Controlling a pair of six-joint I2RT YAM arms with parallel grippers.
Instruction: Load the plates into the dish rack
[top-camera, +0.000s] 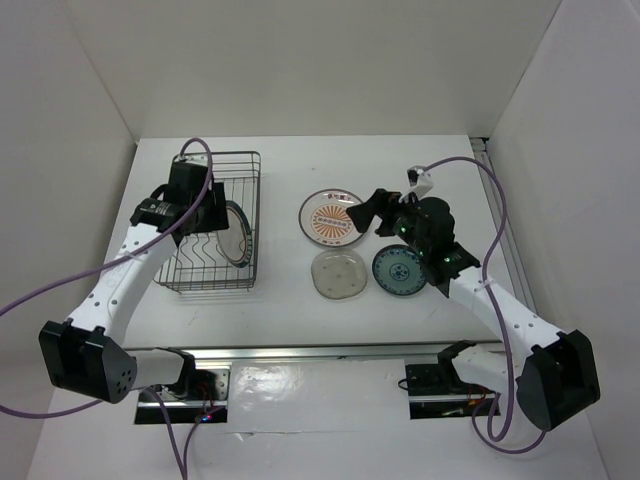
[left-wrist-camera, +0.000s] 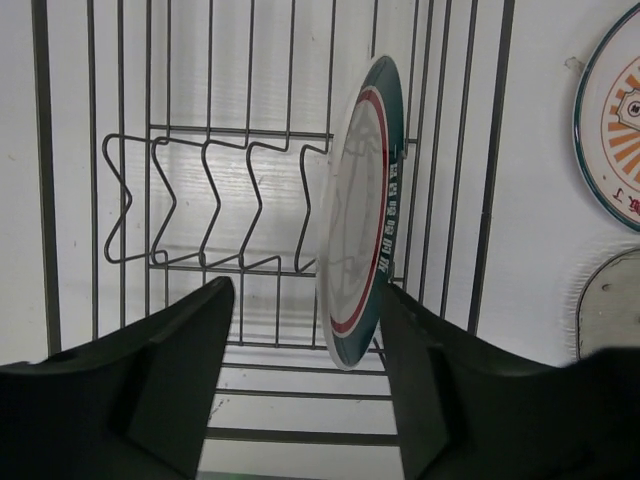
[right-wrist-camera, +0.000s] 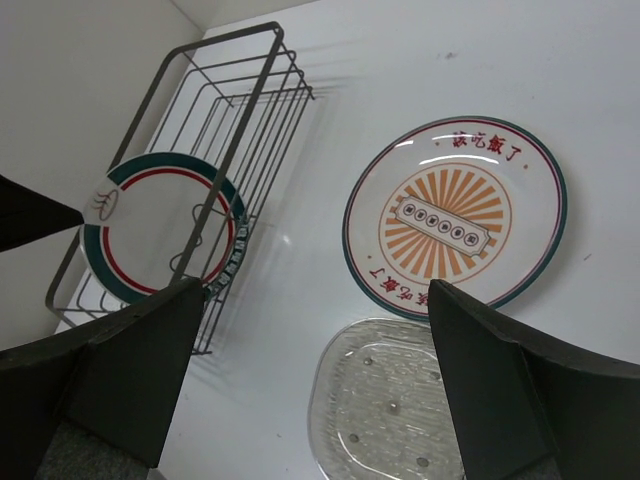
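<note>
Red-banded plate (left-wrist-camera: 355, 210) stands on edge in the dish rack (left-wrist-camera: 40, 200); sunburst plate (right-wrist-camera: 455, 220), translucent plate (right-wrist-camera: 385, 410) and teal plate (top-camera: 400, 270) lie on the bench (top-camera: 300, 160). Left pincer (left-wrist-camera: 305, 290) and right pincer (right-wrist-camera: 315, 290) gape, empty.

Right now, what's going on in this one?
The banded plate stands on edge inside the dish rack. The left tool hangs open above it, holding nothing. The right tool, also open and empty, hovers over the sunburst plate. That plate, the translucent plate and the teal-blue plate lie flat on the table, not yet loaded.
</note>
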